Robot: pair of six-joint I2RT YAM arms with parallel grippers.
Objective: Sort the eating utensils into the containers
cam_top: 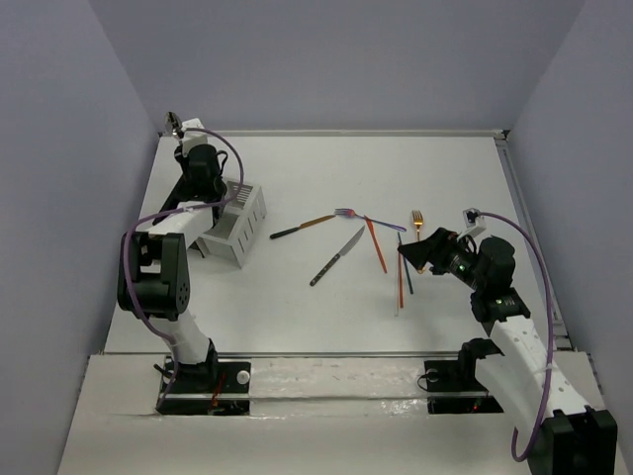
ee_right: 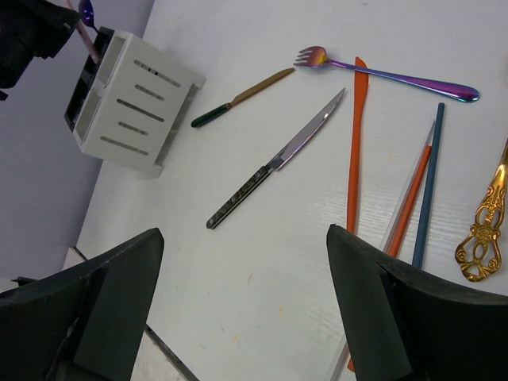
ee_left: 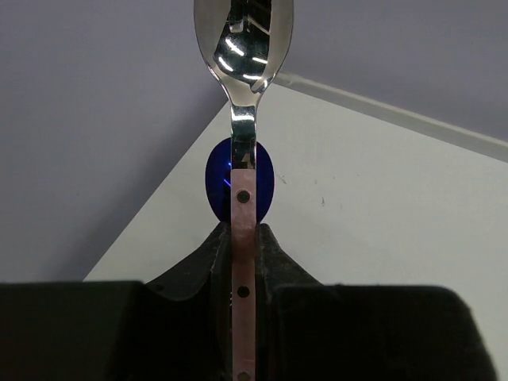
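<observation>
My left gripper [ee_left: 243,234] is shut on the pink handle of a silver spoon [ee_left: 244,48], held upright at the containers. A blue spoon bowl [ee_left: 263,181] stands just behind it. The white caddy [ee_right: 131,103] and the black caddy [ee_right: 78,91] sit joined at the table's left [cam_top: 247,213]. My right gripper [ee_right: 244,238] hovers open above the table, holding nothing. Loose before it lie a silver knife [ee_right: 278,159], a green-handled gold knife [ee_right: 242,97], a purple fork [ee_right: 381,71], an orange stick [ee_right: 355,143], a blue stick [ee_right: 429,182] and a gold fork [ee_right: 484,230].
The left wall runs close behind the caddies [cam_top: 119,148]. A raised rail [cam_top: 529,237] borders the table's right side, just beyond my right arm. A red-orange stick [ee_right: 411,198] and a white one lie beside the blue stick.
</observation>
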